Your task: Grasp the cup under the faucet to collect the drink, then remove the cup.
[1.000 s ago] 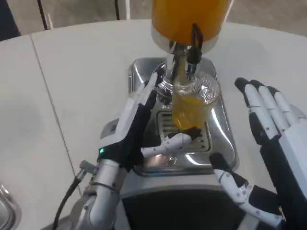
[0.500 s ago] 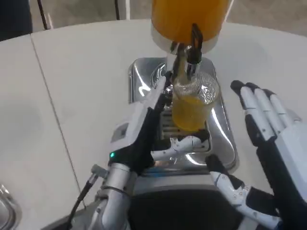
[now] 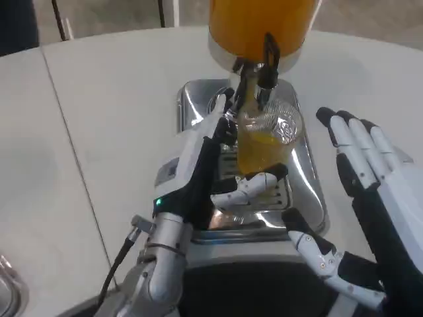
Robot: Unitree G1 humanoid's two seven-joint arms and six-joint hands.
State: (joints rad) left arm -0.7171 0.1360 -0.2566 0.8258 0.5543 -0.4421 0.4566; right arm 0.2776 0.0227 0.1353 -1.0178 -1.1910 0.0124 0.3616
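A clear plastic cup about half full of orange drink stands on the shiny drip tray, right under the black-handled faucet of the orange drink dispenser. My left hand lies along the cup's left side with its fingers stretched straight up toward the dispenser base. Its thumb reaches across to the cup's lower front and seems to touch it; the fingers are not wrapped around the cup. My right hand hovers to the right of the tray, fingers spread, holding nothing.
The round white table spreads out to the left and behind the dispenser. A black cable hangs from my left wrist. A metal object peeks in at the bottom left corner.
My left hand has shifted slightly right beside the cup, and its thumb is still at the cup's lower front. The right hand has shifted slightly left. The cup stays put.
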